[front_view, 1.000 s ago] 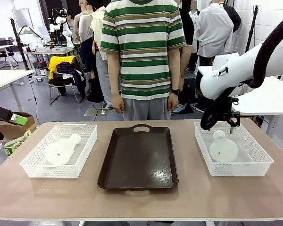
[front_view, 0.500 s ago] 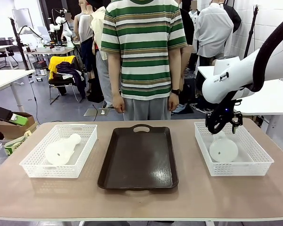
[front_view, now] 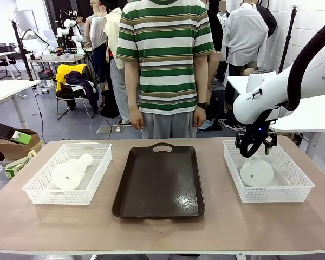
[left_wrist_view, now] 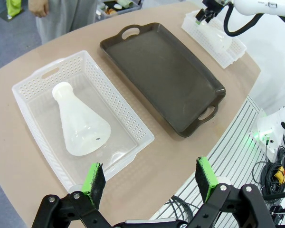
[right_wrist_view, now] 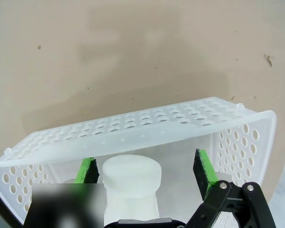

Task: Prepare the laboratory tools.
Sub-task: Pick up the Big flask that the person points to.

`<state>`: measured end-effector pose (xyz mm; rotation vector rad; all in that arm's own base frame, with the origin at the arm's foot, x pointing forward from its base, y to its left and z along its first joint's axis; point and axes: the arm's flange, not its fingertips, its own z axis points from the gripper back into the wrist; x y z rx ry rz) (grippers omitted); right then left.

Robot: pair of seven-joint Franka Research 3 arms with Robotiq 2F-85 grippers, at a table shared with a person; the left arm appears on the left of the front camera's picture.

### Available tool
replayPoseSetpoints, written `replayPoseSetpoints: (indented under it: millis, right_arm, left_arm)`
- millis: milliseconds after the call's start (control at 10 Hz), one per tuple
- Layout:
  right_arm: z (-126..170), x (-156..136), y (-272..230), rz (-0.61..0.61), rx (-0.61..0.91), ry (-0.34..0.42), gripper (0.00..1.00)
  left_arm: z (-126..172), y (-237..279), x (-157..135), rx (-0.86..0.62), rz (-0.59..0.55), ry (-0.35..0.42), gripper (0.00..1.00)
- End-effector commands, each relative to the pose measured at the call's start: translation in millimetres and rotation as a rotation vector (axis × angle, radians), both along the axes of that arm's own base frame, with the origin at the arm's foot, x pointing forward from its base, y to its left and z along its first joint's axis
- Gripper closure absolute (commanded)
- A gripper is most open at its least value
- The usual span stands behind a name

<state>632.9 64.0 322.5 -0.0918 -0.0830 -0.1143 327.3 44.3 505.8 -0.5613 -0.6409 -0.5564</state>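
Now my right gripper (front_view: 255, 145) hangs over the far end of the right basket (front_view: 276, 194), the one just to the right of the tray (front_view: 160, 184). Its jaws are released and spread. In my right wrist view the green pads (right_wrist_view: 203, 172) flank the white cap of the right flask (right_wrist_view: 130, 183) without clamping it. That flask lies on its side in the basket, base toward me and neck pointing away. My left gripper (left_wrist_view: 149, 178) is likewise spread, with nothing between its pads, and hovers off the table (left_wrist_view: 19, 156) edge on the tray's left side. The left flask (front_view: 70, 172) lies on its side in the left basket (front_view: 43, 192), just to the left of the tray. A person (front_view: 165, 65) stands behind the tray, arms down.
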Motion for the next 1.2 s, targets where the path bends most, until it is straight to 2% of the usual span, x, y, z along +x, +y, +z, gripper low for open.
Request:
replayPoseSetpoints:
  millis: [0, 600, 1000, 1100]
  right_arm:
    - [-2.9, 1.6, -2.9, 0.016, 0.041, 0.01, 0.0]
    - [-3.1, -1.7, -3.9, 0.021, 0.032, 0.096, 0.0]
    - [-4.1, -4.2, -2.8, 0.032, 0.066, 0.09, 0.0]
    - [-3.9, -4.4, -3.2, 0.035, 0.072, 0.099, 0.17]
  left_arm:
    - [-0.4, 2.9, 0.9, -0.016, -0.018, -0.011, 0.0]
    - [-0.4, 2.9, 0.9, -0.016, -0.018, -0.011, 0.0]
    - [-0.4, 2.9, 0.9, -0.016, -0.018, -0.011, 0.0]
    - [-0.4, 2.9, 0.9, -0.016, -0.018, -0.011, 0.0]
